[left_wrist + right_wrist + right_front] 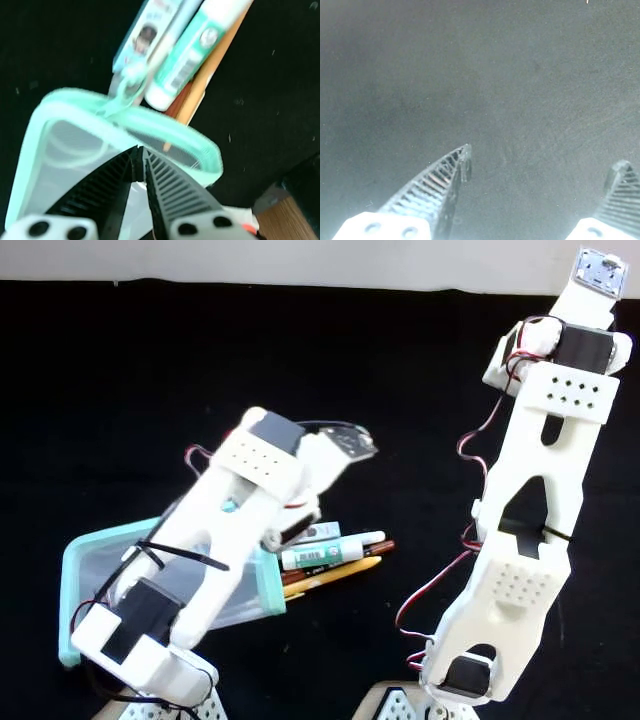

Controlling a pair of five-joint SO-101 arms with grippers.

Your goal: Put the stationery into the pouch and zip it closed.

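High view: pouch, mint rim and clear sides, lies near-left on the black desk, mostly under the left arm. Stationery (glue stick, pens, pencils) pokes out of its right-hand mouth, with the outer ends lying on the desk. So it's not fully in and the zip isn't done. Right arm stands at right, well apart from the pouch.

Left wrist view: left jaws are closed tip to tip over the pouch's clear panel, just inside the mint rim. Can't tell whether any film is pinched between them. Zip pull sits at the mouth, just beside the glue stick. An orange pencil runs alongside the glue stick.

Right wrist view: right jaws are wide open, with nothing between them, above bare desk.

Handling, my read: the pouch is light, floppy and slick, and likely slides if shoved. Grip the stitched rim, not the film. The stationery is stiff, light and round, so it will roll. Push on the outer ends as one bundle. The zip pull is small, so one arm should anchor the rim while the other drags it.
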